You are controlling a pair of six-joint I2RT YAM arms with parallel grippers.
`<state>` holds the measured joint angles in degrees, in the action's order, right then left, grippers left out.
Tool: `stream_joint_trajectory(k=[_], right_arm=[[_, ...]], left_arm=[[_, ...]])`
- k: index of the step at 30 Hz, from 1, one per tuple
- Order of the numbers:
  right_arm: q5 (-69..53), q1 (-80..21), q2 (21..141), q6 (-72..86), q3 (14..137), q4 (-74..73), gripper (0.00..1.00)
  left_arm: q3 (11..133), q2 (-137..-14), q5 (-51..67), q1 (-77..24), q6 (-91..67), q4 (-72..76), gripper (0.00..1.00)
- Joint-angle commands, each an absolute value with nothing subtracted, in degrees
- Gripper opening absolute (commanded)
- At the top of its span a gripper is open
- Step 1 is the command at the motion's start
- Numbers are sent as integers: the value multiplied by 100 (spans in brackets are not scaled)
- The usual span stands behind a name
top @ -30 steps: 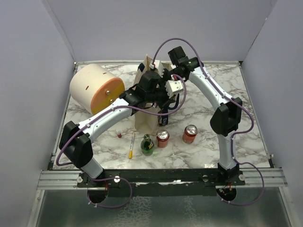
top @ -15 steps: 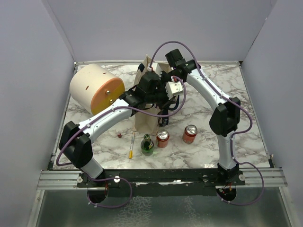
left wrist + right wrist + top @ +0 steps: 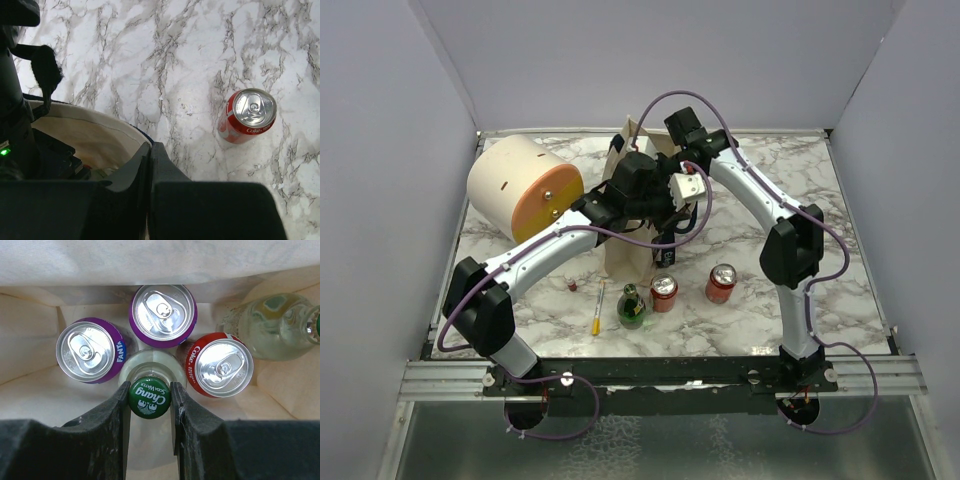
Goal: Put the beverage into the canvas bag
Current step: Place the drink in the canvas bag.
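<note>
Beverage bottle [image 3: 150,399] with a green Chang cap stands upright inside the canvas bag [image 3: 30,305], gripped just under its cap by the right end effector [image 3: 150,390], whose fingers sit narrow on either side of the neck. Two purple cans [image 3: 87,351], a red can [image 3: 220,365] and a clear bottle [image 3: 270,325] crowd around it on the bag's floor. The left end effector [image 3: 150,150] is fully closed, pinching the bag's rim. Another red can [image 3: 247,115] stands outside on the marble counter [image 3: 175,50].
</note>
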<state>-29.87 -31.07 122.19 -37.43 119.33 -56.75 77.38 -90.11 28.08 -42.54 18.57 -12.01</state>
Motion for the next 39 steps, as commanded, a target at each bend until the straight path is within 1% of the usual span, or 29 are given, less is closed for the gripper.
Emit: stream_joint_trajectory(k=[1,10,27,34,39], right_arm=[[-2853,-3195,12542,-3799,11798,-5859,1],[-2718,-3199,12672,-3900,11879,-5955,1],[-2275,-3165,12712,-4128,11430,-5963,1],[-2118,-3011,12729,-4276,11196,-6012,1],[-2065,-2901,12828,-4396,11244,-6201,1]], left_arm=[[7796,-8608,3285,-4276,1723,-786,0],[7787,-8531,3384,-4256,1622,-631,0],[7785,-8422,3515,-4203,1647,-626,0],[7619,-8410,3559,-4201,1793,-715,0],[7560,-8424,3579,-4201,1973,-822,0]])
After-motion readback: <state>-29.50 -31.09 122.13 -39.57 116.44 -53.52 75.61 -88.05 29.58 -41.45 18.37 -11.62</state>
